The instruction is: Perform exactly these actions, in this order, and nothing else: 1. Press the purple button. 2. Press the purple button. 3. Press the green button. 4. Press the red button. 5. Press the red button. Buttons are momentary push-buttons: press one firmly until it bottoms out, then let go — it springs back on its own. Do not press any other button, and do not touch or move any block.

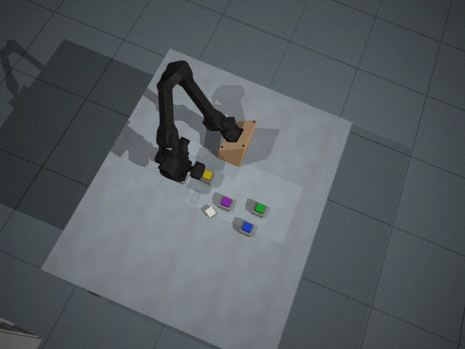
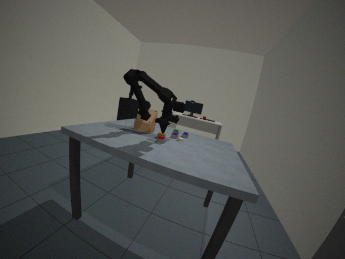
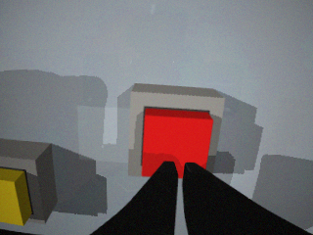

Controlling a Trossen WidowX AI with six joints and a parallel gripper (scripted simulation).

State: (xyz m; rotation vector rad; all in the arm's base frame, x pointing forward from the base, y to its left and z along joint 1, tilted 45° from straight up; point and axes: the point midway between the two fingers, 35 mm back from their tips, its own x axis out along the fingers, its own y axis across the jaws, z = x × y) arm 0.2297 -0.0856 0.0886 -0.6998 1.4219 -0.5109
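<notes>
Your gripper: closed, empty, tips at red button | yellow button lower left | nothing between.

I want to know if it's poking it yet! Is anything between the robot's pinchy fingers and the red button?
Nothing lies between them. In the wrist view, the shut gripper points its tips right at the near edge of the red button; whether they touch, I cannot tell.

Pale cream walls meet a greyish ceiling above a floor of large dark slate tiles. The grey counter stands on dark legs. Against the far wall sits a white desk bearing a dark monitor. Soft shadows fall leftward.
</notes>
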